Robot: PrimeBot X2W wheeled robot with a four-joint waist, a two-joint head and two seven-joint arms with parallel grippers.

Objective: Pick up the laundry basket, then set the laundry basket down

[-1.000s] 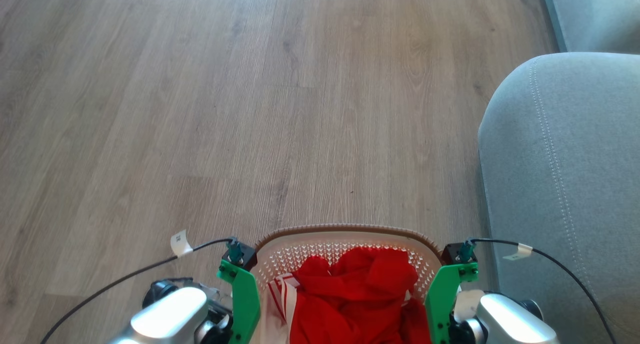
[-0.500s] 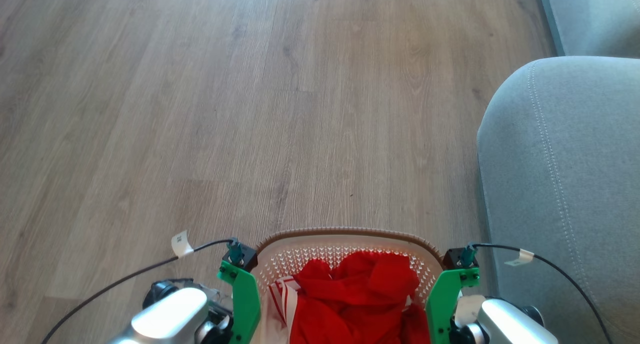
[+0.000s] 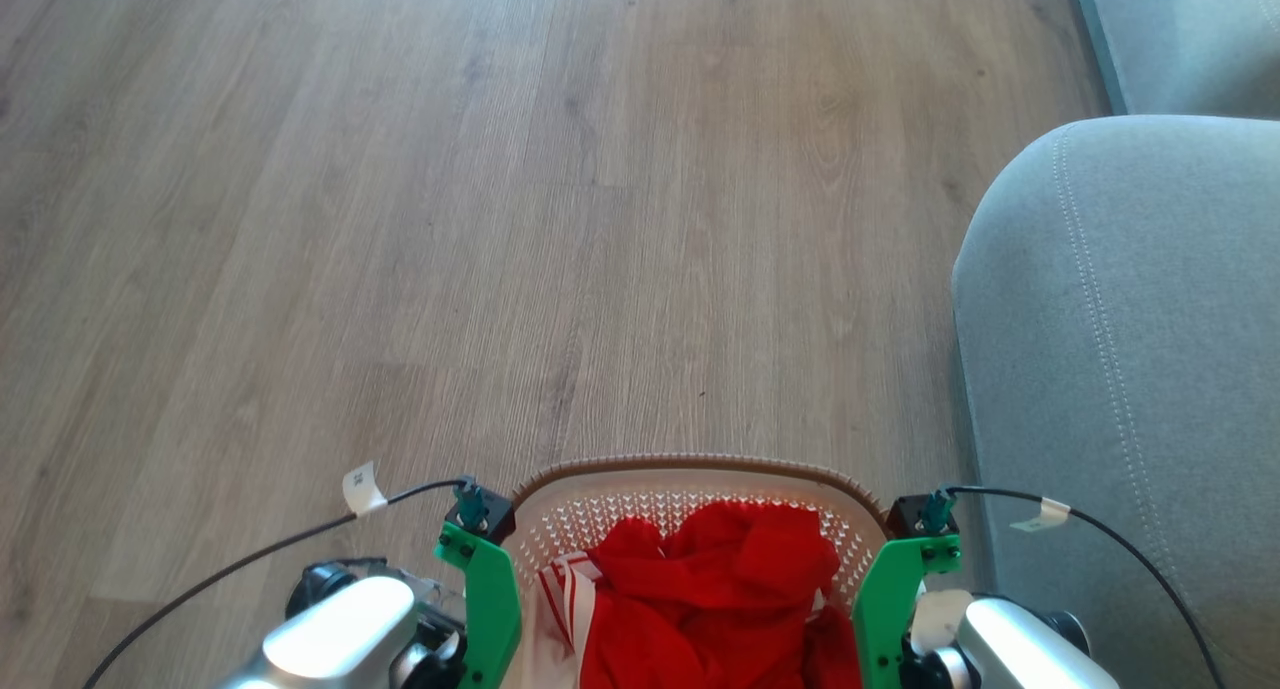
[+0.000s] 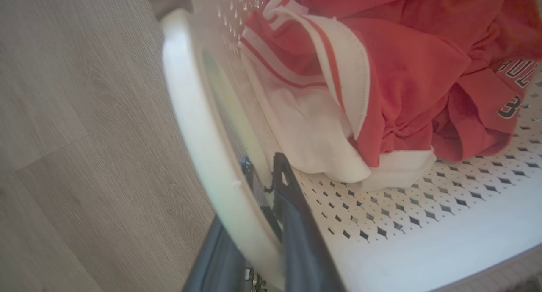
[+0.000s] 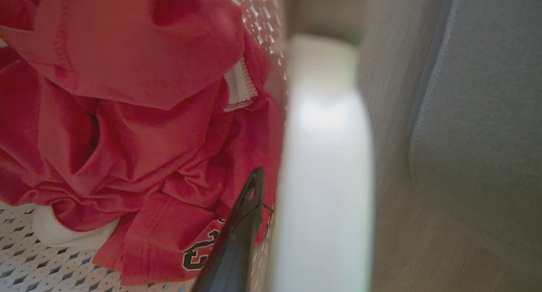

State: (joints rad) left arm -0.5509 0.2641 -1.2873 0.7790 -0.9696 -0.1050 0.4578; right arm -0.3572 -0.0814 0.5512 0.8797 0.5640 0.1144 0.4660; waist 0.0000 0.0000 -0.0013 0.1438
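Laundry basket (image 3: 690,466) | left gripper (image 4: 262,167) clamped across white handle (image 4: 199,126) | right gripper (image 5: 271,186): one finger (image 5: 241,224) inside, grip unclear

The laundry basket (image 3: 590,514) sits upright at the bottom middle of the head view, its far end toward the open wooden floor (image 3: 500,219). It is cream-white perforated plastic with a brown woven-look rim (image 3: 690,461) and smooth white side handles (image 4: 190,114). Crumpled red and white clothes (image 3: 720,589) fill it, one with dark lettering.
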